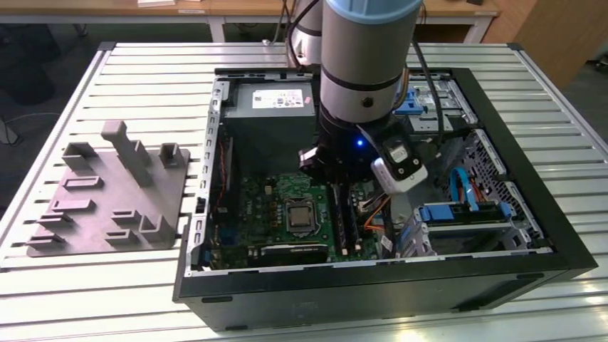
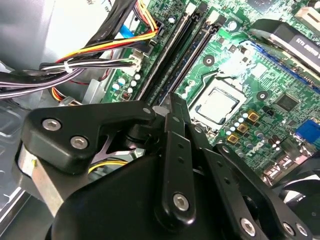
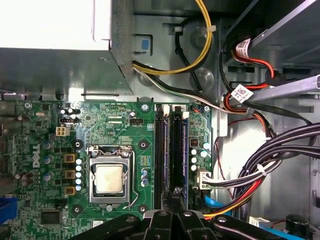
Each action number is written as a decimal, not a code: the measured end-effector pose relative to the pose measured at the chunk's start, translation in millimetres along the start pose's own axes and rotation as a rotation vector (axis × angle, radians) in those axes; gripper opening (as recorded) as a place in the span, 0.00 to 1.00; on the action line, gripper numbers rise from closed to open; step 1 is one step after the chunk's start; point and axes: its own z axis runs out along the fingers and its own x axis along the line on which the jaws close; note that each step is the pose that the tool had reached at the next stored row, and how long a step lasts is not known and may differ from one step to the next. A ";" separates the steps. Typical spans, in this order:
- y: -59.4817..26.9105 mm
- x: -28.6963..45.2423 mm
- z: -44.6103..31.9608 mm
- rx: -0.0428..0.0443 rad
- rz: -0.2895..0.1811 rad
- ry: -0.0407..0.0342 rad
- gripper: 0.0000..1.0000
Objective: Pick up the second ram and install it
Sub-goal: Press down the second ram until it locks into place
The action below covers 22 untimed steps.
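My gripper [image 3: 175,196] is down inside the open computer case [image 1: 560,249], over the green board [image 3: 115,125]. Its fingers [image 2: 170,107] are shut together, with the tips above the two long black memory slots beside the processor socket [image 3: 110,177]. The second ram [image 3: 178,150], a dark thin stick, stands in the slot farther from the socket, directly under the fingertips. I cannot tell whether the tips touch it. The other dark stick [image 3: 160,150] sits in the neighbouring slot. In the exterior view the gripper [image 1: 334,182] hangs below the arm's wrist.
Bundles of coloured cables [image 3: 260,175] run close beside the slots. The power supply box [image 1: 275,100] fills the case's far end and drive cages [image 1: 465,214] line the exterior view's right. A grey holder fixture [image 1: 114,192] stands on the slatted table [image 1: 95,292].
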 end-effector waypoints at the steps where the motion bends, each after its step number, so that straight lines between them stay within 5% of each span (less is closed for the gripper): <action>1: 1.0 0.1 1.0 0.0000 0.000 0.0000 0.10; 13: 39.3 1.8 23.3 -0.0001 0.000 0.0001 0.10; 22: 46.6 2.8 40.5 0.0006 0.000 0.0003 0.10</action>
